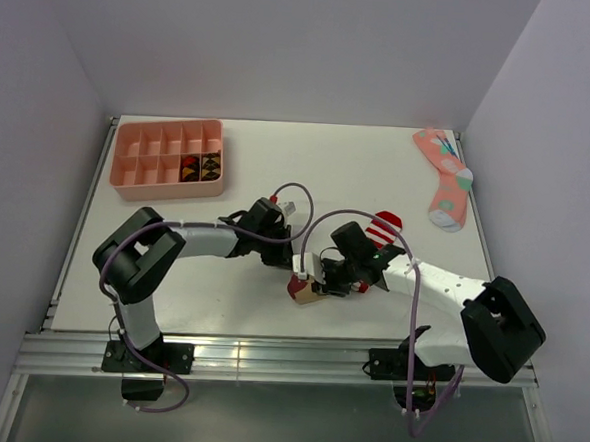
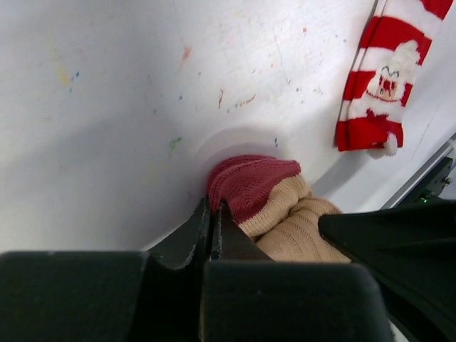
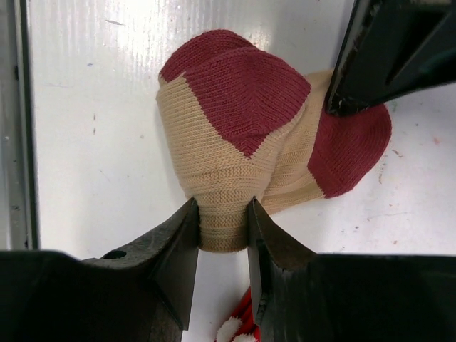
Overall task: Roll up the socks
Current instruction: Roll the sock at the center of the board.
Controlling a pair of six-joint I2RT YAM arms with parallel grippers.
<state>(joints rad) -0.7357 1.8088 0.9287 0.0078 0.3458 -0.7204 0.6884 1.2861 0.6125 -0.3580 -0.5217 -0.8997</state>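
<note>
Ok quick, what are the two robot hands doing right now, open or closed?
Left gripper: shut at the tan sock's red toe; whether it pinches fabric cannot be told.
Right gripper: shut on the tan sock.

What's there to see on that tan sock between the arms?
The tan sock is ribbed knit with dark red patches, folded into a bunch on the white table. The right end effector pinches its tan fold; the shut left end effector touches a red patch.
</note>
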